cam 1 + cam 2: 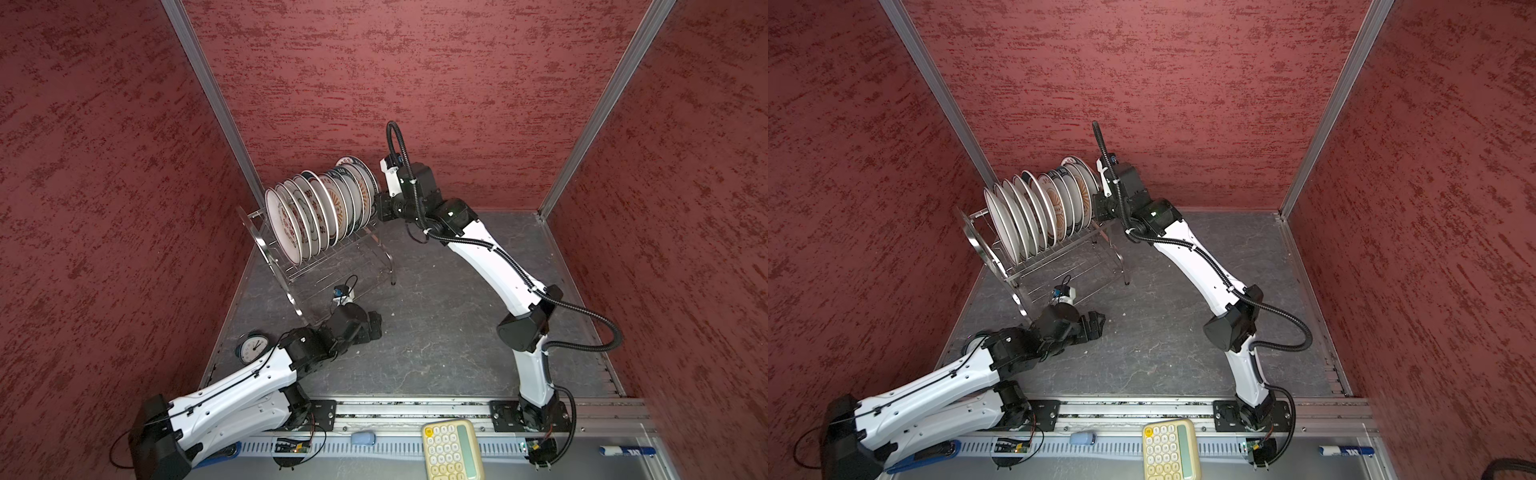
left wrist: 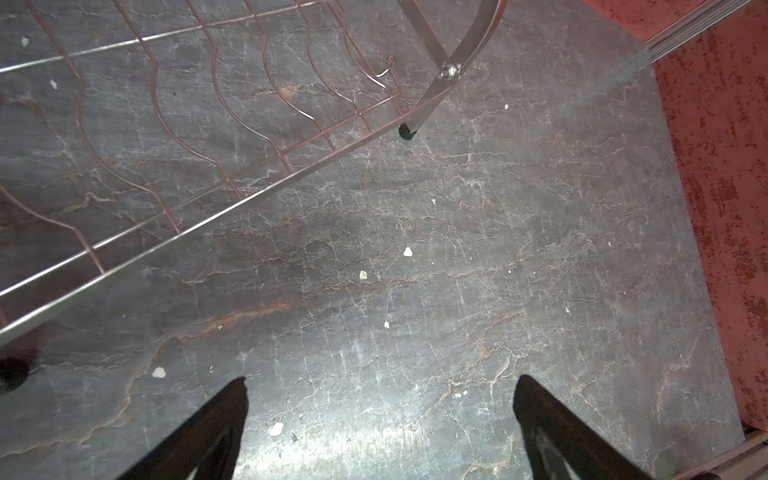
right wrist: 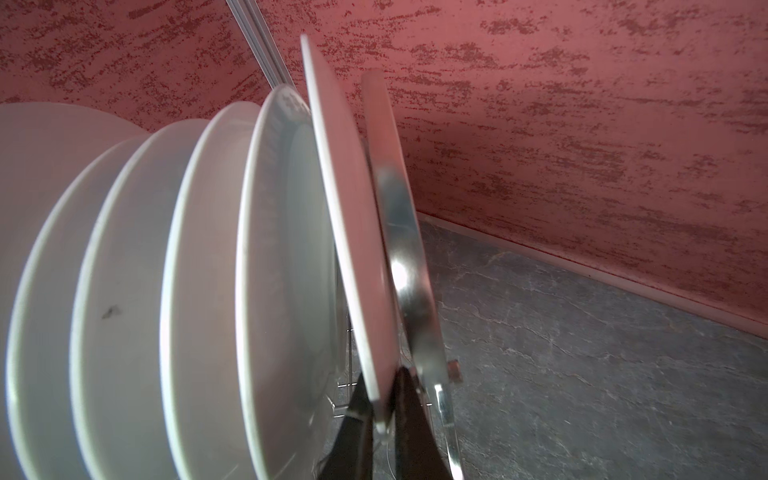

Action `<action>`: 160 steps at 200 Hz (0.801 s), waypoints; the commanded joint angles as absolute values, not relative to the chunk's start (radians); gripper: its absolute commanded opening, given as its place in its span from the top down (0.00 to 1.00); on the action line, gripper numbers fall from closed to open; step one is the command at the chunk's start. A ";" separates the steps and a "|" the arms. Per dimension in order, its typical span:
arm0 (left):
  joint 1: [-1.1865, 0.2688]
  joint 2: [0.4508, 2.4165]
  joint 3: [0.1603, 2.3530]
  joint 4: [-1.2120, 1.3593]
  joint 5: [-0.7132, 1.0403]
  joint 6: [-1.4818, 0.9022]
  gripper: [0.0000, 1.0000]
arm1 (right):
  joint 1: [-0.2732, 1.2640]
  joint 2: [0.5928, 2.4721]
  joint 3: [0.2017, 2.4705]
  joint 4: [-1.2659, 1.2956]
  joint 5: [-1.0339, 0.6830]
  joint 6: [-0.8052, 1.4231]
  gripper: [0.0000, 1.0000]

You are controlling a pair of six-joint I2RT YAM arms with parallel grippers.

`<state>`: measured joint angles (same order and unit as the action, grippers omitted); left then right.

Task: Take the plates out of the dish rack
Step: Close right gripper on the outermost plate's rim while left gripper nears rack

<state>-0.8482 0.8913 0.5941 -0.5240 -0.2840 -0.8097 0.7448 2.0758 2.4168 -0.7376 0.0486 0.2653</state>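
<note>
Several white plates (image 1: 320,212) (image 1: 1034,216) stand on edge in a row on the upper tier of the steel dish rack (image 1: 266,245) (image 1: 976,241) in both top views. My right gripper (image 1: 376,203) (image 1: 1097,203) (image 3: 382,385) is at the rack's far end, shut on the rim of the end plate (image 3: 345,208) (image 1: 353,163). That plate leans away from its neighbours (image 3: 208,270), close to the rack's shiny end handle (image 3: 401,216). My left gripper (image 1: 376,326) (image 1: 1098,322) (image 2: 382,380) hangs open over bare floor by the rack's near end, holding nothing. The rack's lower tier (image 2: 249,203) is wire only.
A small round clock (image 1: 252,347) lies on the floor beside my left arm. A rack leg (image 2: 409,131) stands ahead of my left gripper. A yellow calculator (image 1: 453,449), a blue lump (image 1: 363,437) and a marker (image 1: 627,451) lie on the front rail. Red walls enclose three sides.
</note>
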 commanded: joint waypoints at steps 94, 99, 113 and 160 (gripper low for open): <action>-0.717 1.174 0.621 -0.155 -0.158 -0.644 0.06 | 0.750 2.081 2.367 -0.724 0.075 0.286 0.90; -0.709 1.185 0.624 -0.147 -0.151 -0.641 0.06 | 0.750 2.081 2.366 -0.723 0.074 0.288 0.90; -0.694 1.208 0.626 -0.125 -0.143 -0.643 0.06 | 0.751 2.079 2.359 -0.715 0.072 0.290 0.90; -0.644 1.260 0.627 -0.053 -0.122 -0.626 0.08 | 0.750 2.078 2.332 -0.678 0.094 0.288 0.94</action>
